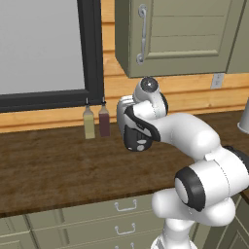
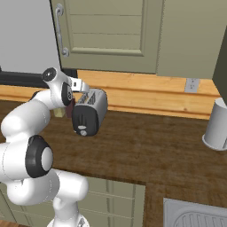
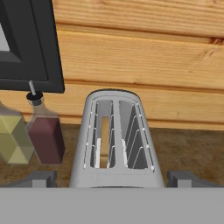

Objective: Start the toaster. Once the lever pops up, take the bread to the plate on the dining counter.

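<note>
The silver toaster (image 2: 94,108) stands on the dark wood counter by the back wall, its glossy black end panel (image 2: 84,119) facing me. A small pale tab, the lever (image 2: 82,131), shows low on that panel. The hand view looks down into the two slots of the toaster (image 3: 114,144), and the bread (image 3: 104,140) stands as a tan slice in the left slot. My gripper (image 3: 113,178) hovers just above the toaster's near end. It is open, with its fingertips (image 3: 43,178) set wide on either side and nothing between them. The plate and the dining counter are out of view.
Two slim bottles, olive (image 1: 88,124) and dark red (image 1: 104,121), stand left of the toaster under a black-framed window (image 1: 92,48). A pale grey canister (image 2: 217,124) sits at the right, with a sink corner (image 2: 195,217) in front. An upper cabinet (image 2: 111,31) hangs overhead.
</note>
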